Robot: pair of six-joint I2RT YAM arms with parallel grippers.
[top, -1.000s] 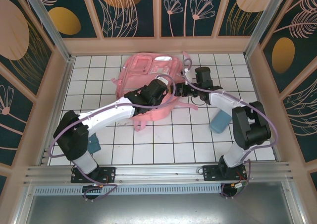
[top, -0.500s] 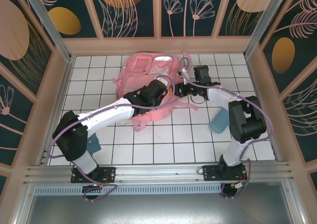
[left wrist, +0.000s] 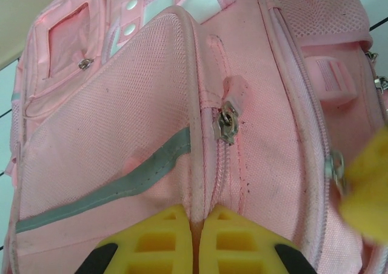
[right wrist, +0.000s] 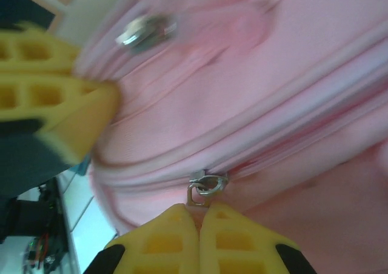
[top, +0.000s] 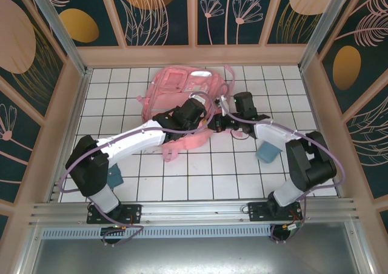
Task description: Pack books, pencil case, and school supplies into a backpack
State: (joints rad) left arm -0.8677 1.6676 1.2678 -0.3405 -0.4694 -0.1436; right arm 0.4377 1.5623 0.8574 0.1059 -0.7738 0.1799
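With right gripper [right wrist: 199, 214] pinched on the zipper pull [right wrist: 207, 184] at lower centre and left gripper [left wrist: 195, 218] nipping the backpack [left wrist: 109, 140] seam, probably needed a slow pull along the track, fabric taut

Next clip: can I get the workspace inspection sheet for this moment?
Surface: white tiled table, level.
Job's things: pink backpack lying at the far middle; blue pencil case on the tiles to the right, apart from it.
Clutter: dark teal item beside the left arm's base, partly hidden, kind unclear.
Grippers: left gripper shut on a seam of the backpack; right gripper shut on a zipper pull.
Cables: purple cables run along both arms.
Surroundings: floral wall panels in wooden frames; metal rail at the near edge.
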